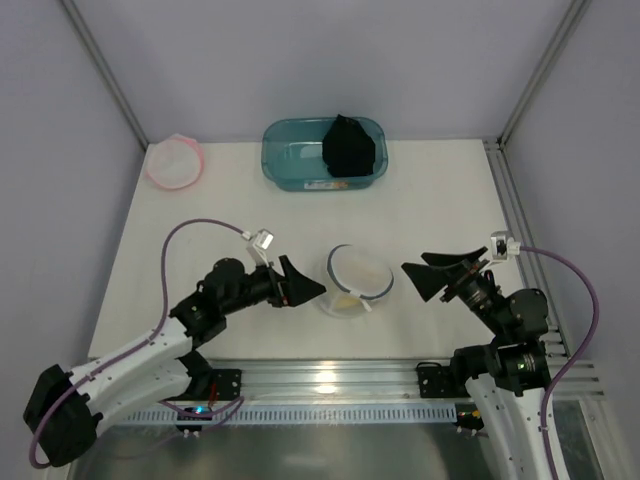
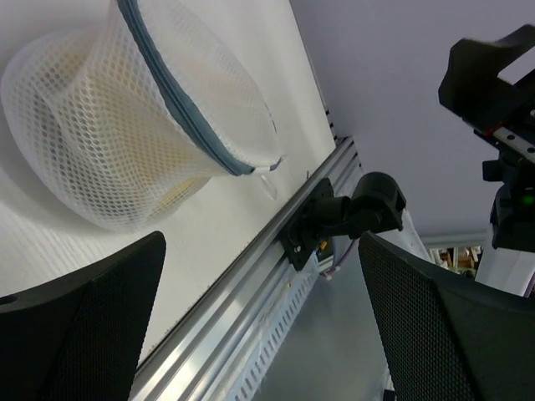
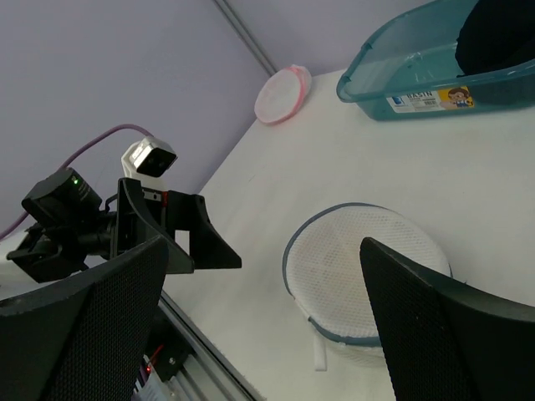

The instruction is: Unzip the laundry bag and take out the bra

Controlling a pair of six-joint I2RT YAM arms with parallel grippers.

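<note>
On the near part of the bench, the left claw and right claw are both gaping wide and gripping nothing. They are facing each other across the laundry bag, likely poised for 1 to pin it and 1 to work the zip. The bag is lying tilted, apparently zipped, its white pull tab pointing nearward. Beyond, a teal basin is holding a black bundle, and a pink-rimmed bag is sitting far left.

Black-and-white arms with purple cables and black textured pincers.
</note>
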